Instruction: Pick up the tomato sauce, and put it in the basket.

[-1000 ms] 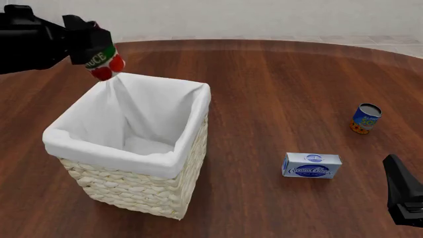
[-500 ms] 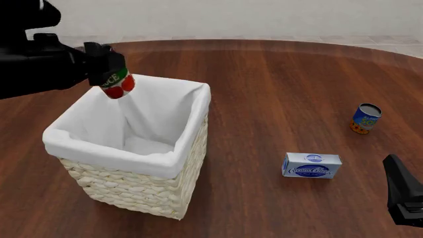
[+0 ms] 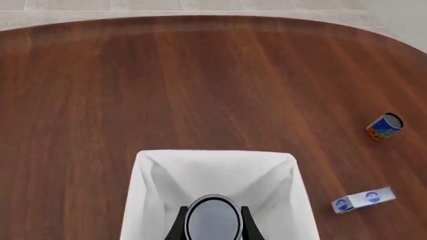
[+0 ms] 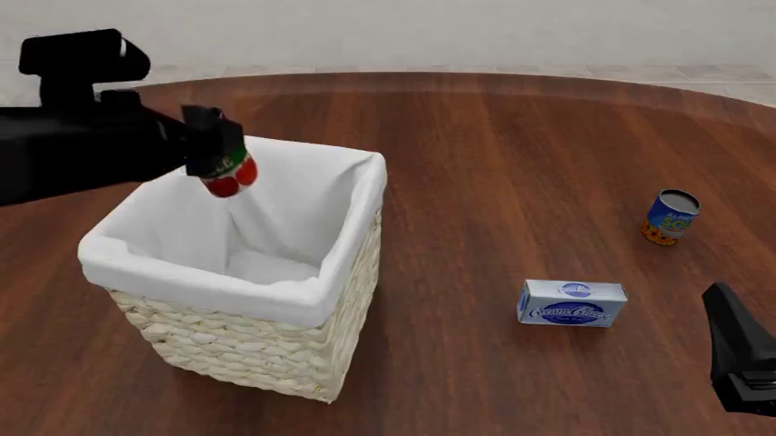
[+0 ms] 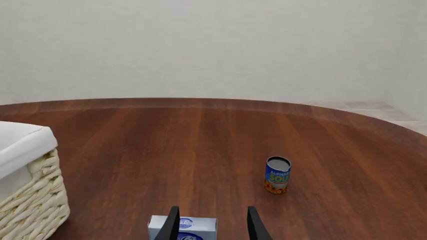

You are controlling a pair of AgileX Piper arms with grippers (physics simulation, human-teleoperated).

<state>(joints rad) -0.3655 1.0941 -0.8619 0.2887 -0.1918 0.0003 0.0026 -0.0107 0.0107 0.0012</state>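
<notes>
Holding tomato sauce (image 4: 228, 173) above basket (image 4: 352, 238) rim, left tool (image 4: 213, 145).

Blue can (image 4: 671, 216) and blue-and-white box (image 4: 572, 303) apart on wooden table (image 4: 510, 145)

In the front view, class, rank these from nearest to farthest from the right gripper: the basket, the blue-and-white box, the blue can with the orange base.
1. The blue-and-white box, just left of the right gripper.
2. The blue can, farther up the table on the right.
3. The basket, far across on the left.
</notes>
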